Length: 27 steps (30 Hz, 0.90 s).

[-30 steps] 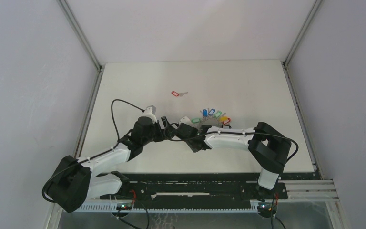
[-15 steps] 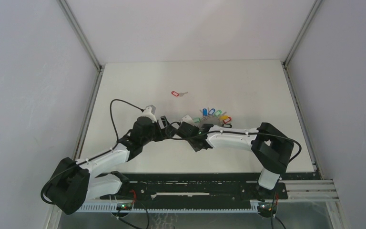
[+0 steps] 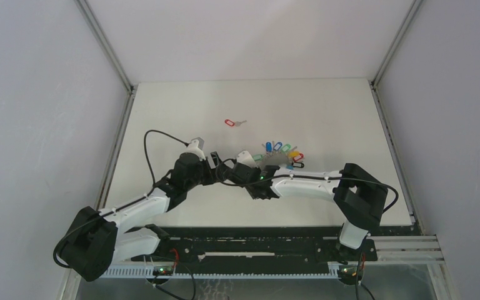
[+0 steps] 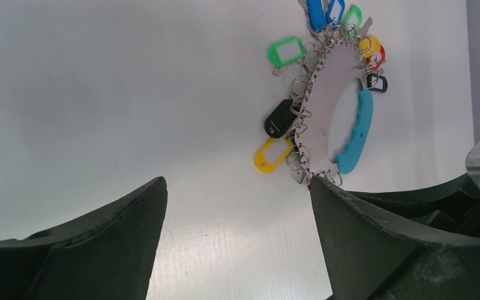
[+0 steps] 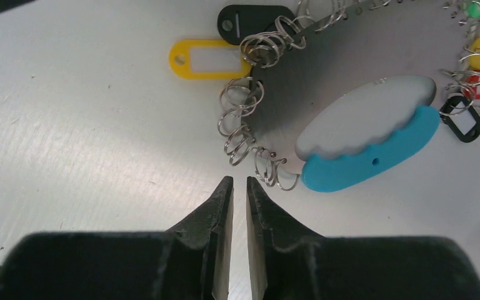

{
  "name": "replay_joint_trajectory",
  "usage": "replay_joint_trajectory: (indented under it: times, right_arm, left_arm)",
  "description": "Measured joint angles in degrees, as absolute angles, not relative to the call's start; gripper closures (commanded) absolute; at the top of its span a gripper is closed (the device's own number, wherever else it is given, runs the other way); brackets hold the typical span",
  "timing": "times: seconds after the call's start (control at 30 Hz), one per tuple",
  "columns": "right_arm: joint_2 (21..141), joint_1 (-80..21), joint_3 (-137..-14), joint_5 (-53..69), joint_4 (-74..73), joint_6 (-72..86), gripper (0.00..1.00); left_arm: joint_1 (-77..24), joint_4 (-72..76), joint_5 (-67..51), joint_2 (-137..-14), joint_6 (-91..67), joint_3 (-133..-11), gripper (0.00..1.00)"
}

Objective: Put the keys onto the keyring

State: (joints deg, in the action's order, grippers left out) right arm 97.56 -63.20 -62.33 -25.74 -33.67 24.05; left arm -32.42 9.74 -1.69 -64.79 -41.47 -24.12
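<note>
On the white table (image 3: 325,106), near the middle, my left gripper (image 4: 236,187) is hovering with its two fingers (image 4: 100,237) spread wide and holding nothing. Beyond it, one silver key (image 3: 229,122) with a red tag is lying alone, well apart from the ring. My right gripper (image 5: 239,184) is keeping its two fingers (image 5: 206,219) at a narrow slit, gripping nothing, with the tips just beside the wire loops (image 5: 244,125) on the rim. At right, one keyring (image 5: 350,69), a grey plate with a light-blue grip, is lying flat. Blue, green, yellow, red and black tags (image 5: 253,19) are fanning off its edge.
</note>
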Motion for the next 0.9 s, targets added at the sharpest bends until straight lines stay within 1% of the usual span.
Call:
replay_joint_trajectory:
  times: [0.17,0.9]
  right_arm:
    - [97.6,-63.2,-62.3,-28.0,-32.4,26.2,0.88]
    - [101.1,-62.6,-62.3,-28.5,-30.2,31.0,0.88]
  left_arm:
    - [-32.4,9.7,-1.7,-64.7,-41.5,-24.1,0.12]
    - [-32.4,9.7,-1.7,-63.9,-41.5,-24.1,0.11]
